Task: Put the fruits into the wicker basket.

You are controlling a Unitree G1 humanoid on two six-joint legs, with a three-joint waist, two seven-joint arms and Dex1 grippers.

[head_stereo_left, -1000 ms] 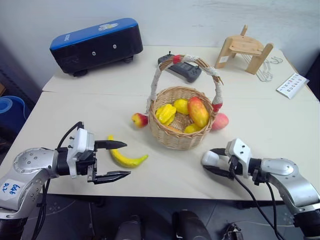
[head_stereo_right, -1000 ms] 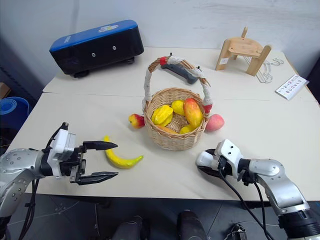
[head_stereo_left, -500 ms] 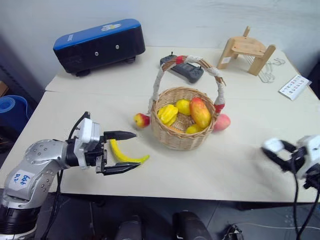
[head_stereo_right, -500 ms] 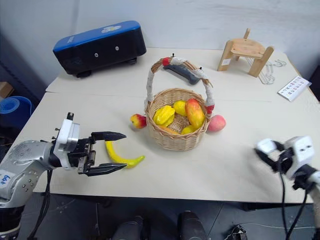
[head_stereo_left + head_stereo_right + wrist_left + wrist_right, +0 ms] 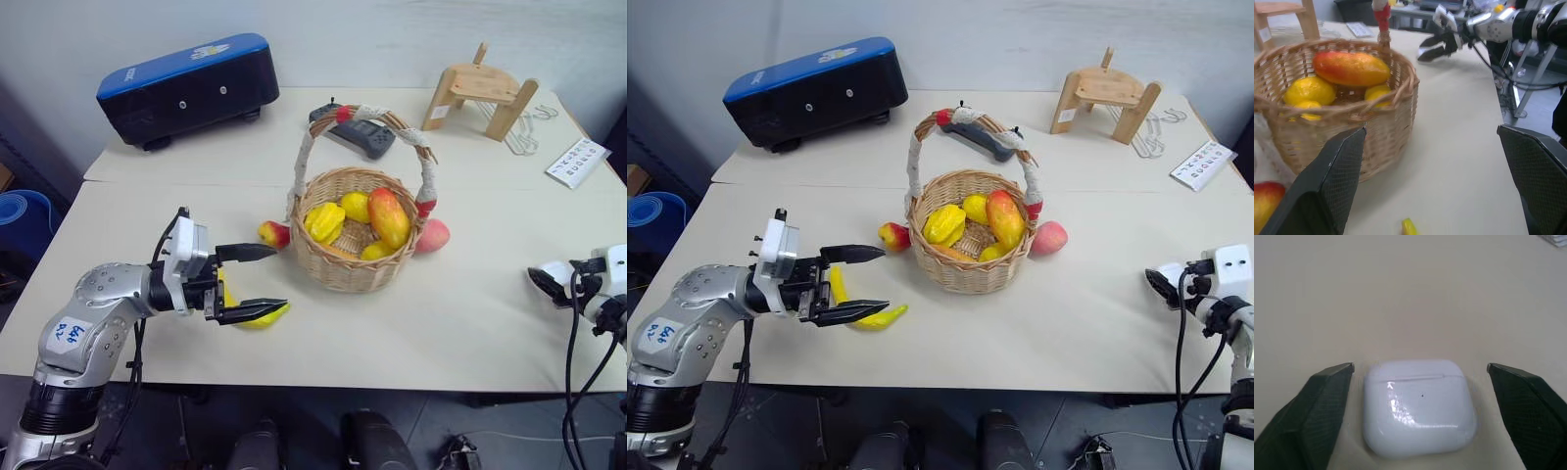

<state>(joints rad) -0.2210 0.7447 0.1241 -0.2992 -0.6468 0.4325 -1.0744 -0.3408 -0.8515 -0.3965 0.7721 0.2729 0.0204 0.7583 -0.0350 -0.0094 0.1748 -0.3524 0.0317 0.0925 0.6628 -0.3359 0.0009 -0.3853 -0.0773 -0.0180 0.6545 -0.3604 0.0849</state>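
Note:
The wicker basket [image 5: 351, 266] stands mid-table and holds a yellow star fruit [image 5: 324, 220], a lemon [image 5: 355, 207] and a red-orange mango [image 5: 389, 217]. A small apple [image 5: 273, 233] lies against its left side and a peach [image 5: 432, 236] against its right. The banana [image 5: 876, 318] lies left of the basket. My left gripper [image 5: 279, 278] hangs open well above it, pointing at the basket [image 5: 1376, 122]. My right gripper [image 5: 1420, 366] is open at the table's right edge, its fingers either side of a small white case [image 5: 1418, 406] without touching it.
At the back of the table stand a blue-and-black box [image 5: 191, 86], a dark handheld controller [image 5: 361, 137] behind the basket handle, a wooden stand [image 5: 480, 90] with wire hangers [image 5: 524, 132] and a printed card [image 5: 578, 162]. The front edge of the table runs under both arms.
My right arm swung far out to the right with the white case, then its fingers opened off the case. My left gripper crept forward over the banana, still open.

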